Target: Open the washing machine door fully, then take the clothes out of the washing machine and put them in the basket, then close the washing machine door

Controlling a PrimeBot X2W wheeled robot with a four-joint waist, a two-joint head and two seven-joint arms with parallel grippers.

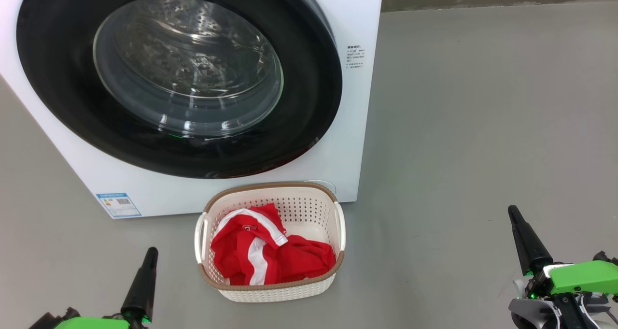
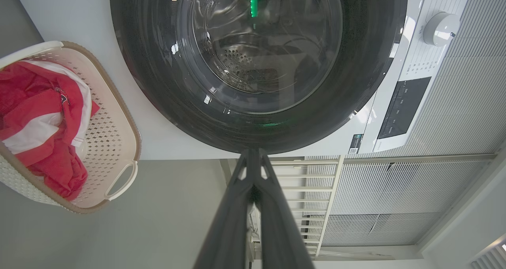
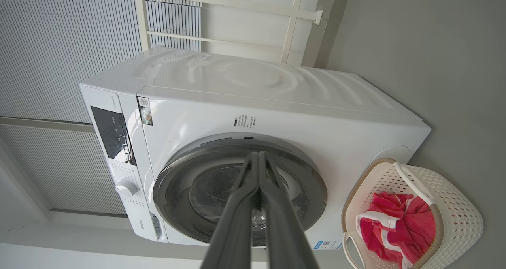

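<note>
The washing machine (image 1: pixel 357 102) (image 3: pixel 276 103) stands on the grey floor with its door (image 1: pixel 58 68) (image 2: pixel 158 103) (image 3: pixel 178 170) shut flat against the front; steel drum shows through the glass. In front of it sits the basket (image 1: pixel 338 222) (image 2: pixel 118 142) (image 3: pixel 454 205), and the red clothes (image 1: pixel 270 256) (image 2: pixel 35 115) (image 3: pixel 399 225) with white stripes lie inside it. My left gripper (image 1: pixel 152 251) (image 2: pixel 253 154) is shut and empty at the lower left, short of the basket. My right gripper (image 1: pixel 512 210) (image 3: pixel 259 156) is shut and empty at the lower right, well away from the machine.
Open grey floor (image 1: pixel 483 126) spreads to the right of the machine. A white railing (image 3: pixel 292 20) and ribbed wall panels stand behind it. The control panel and dial (image 2: pixel 440 28) are on the machine's front above the door.
</note>
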